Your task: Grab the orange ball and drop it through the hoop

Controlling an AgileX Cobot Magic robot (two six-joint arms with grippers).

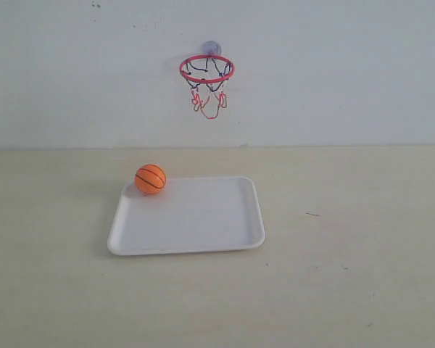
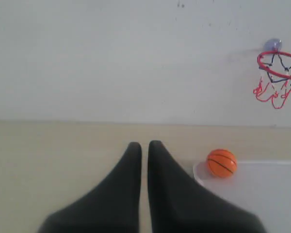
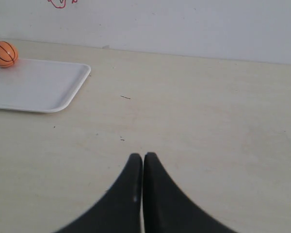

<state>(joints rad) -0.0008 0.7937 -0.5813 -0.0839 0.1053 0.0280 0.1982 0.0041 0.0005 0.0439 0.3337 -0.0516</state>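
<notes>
The orange ball [image 1: 151,179] rests in the far left corner of the white tray [image 1: 203,232]; it also shows in the left wrist view [image 2: 221,162] and the right wrist view [image 3: 3,53]. The hoop [image 1: 206,69], with red rim and string net, hangs on the wall above the tray by its suction cup and appears too in the left wrist view [image 2: 279,65]. My left gripper [image 2: 144,144] is shut and empty, off to the ball's side. My right gripper [image 3: 143,155] is shut and empty over bare table. Neither gripper shows in the exterior view.
The pale wooden table [image 1: 362,254] runs back to a white wall [image 1: 348,72]. The tray's corner [image 3: 85,73] lies well away from my right gripper.
</notes>
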